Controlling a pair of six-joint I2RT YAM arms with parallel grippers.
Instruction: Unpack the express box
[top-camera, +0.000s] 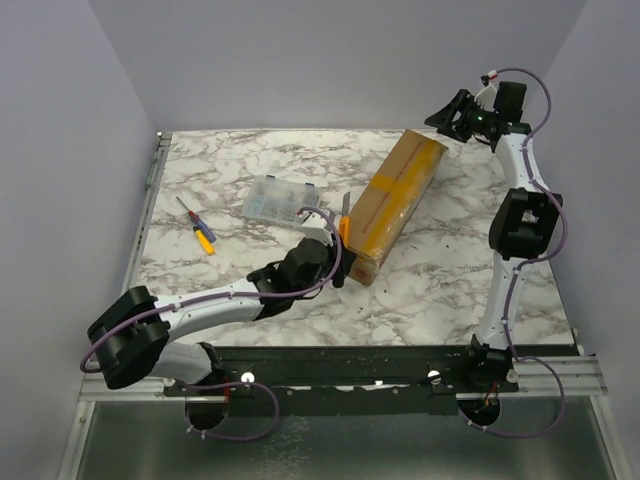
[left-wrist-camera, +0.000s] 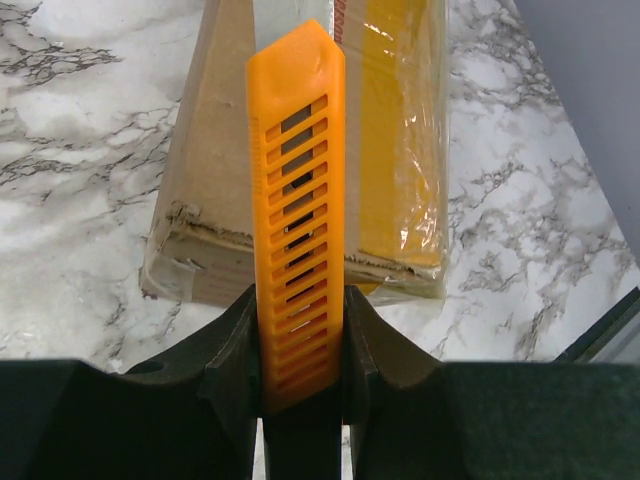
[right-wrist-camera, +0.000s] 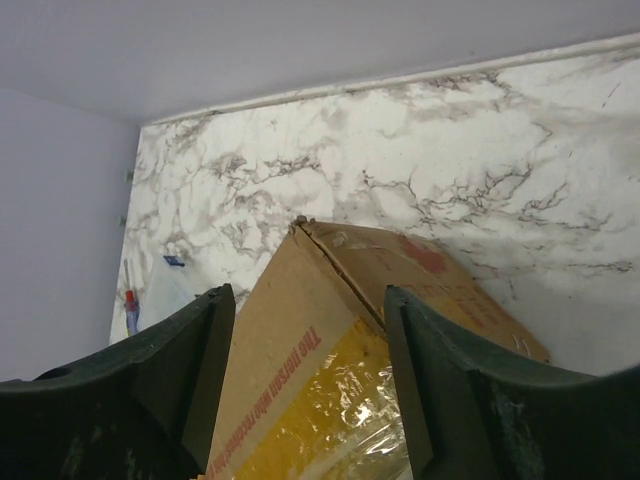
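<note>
Here, the express box (top-camera: 400, 200) lies flat on the marbled surface (top-camera: 250, 160). It runs on a slant from just ahead of the left arm toward the far right corner, with glossy yellow tape along its top face. The left pincer (left-wrist-camera: 300, 330) is pinching an orange box cutter (left-wrist-camera: 297, 200) by its slotted handle. The cutter's tip points out over the near end of the box, where the cardboard edge is ragged. The right pincer (right-wrist-camera: 308, 300) hangs at the far end of the box with its fingers (right-wrist-camera: 190, 360) spread. In its own view one finger shows on each side of the box's corner; whether they touch the cardboard I cannot tell. Left of the box, and apart from it, sits a clear plastic compartment case (top-camera: 280, 200). Further left lies a small screwdriver (top-camera: 197, 225).
</note>
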